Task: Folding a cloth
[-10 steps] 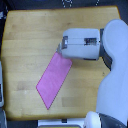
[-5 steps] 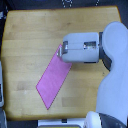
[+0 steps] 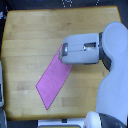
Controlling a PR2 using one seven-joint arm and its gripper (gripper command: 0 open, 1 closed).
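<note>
Exterior view: cloth [image 3: 54, 81], flat on table [image 3: 30, 40], lies diagonally from centre toward 7 o'clock. Gripper [image 3: 64, 54] sits over its upper corner; its bulky casing hides the fingers, so grip cannot be told. White robot body [image 3: 114, 95] at 4 o'clock.

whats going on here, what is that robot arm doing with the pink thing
A white PR2 arm reaches in from the exterior view's right over a wooden tabletop. Its end effector sits at the upper corner of a thin, flat pink-magenta cloth, which lies spread out diagonally on the wood. No fold shows in the cloth yet. The view is too blurred to tell whether the end effector is open or gripping the corner.
</note>
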